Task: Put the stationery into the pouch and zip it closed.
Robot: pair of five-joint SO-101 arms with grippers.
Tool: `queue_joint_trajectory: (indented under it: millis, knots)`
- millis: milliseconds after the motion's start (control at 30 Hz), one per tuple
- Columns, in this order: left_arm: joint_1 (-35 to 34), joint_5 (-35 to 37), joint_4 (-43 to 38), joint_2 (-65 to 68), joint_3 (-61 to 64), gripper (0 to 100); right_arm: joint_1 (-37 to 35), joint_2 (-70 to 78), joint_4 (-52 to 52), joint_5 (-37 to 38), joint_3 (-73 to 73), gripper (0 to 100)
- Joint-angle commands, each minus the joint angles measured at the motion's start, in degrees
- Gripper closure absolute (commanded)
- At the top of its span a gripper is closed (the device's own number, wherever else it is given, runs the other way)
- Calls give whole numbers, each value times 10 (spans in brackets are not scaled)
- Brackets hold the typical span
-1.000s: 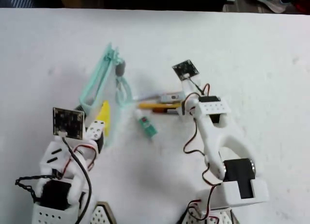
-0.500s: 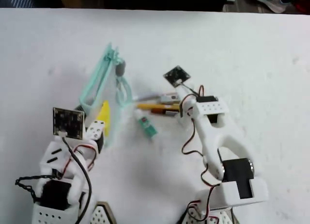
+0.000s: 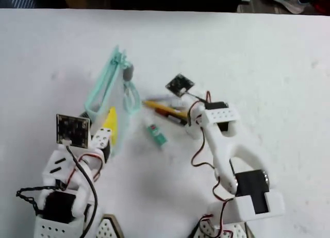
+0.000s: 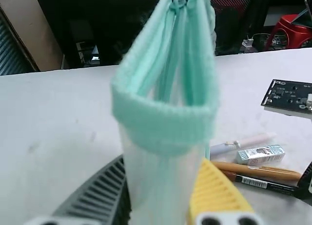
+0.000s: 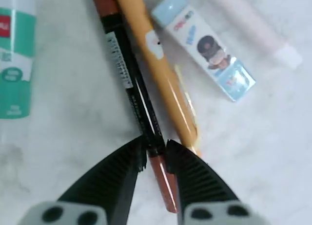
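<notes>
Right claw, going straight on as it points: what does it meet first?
The dark pen, already gripped in the right claw, which seems shut on it. Just behind lies the table; depth unclear.

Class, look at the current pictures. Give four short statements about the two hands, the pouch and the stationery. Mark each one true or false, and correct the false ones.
1. The right hand is closed on the black pen. True.
2. The orange pen is already inside the pouch. False: it lies on the table, right beside the black pen.
3. The left hand holds the pouch, with one finger on each side of it. True.
4. The eraser lies on top of the green and white tube. False: they lie apart on the table, with the two pens between them.
</notes>
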Motion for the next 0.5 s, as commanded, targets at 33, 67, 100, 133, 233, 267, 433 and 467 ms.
queue_joint_trajectory:
  millis: [33,67,100,133,233,267,433,467]
  knots:
    - [2,7,-14,4,-2,866,-21,-11,11,17,4,921]
    - [2,7,-14,4,-2,866,-23,-11,11,20,4,897]
    - [2,7,-14,4,-2,866,-29,-11,10,20,4,873]
    - [2,7,-14,4,-2,866,-35,-11,9,21,4,854]
    - [2,7,-14,4,-2,866,-58,-11,9,22,4,848]
    - [2,7,-14,4,-2,866,-66,-11,9,22,4,854]
    - [1,7,-14,4,-2,866,-73,-10,3,22,1,865]
    - [1,7,-14,4,-2,866,-73,-9,0,21,1,865]
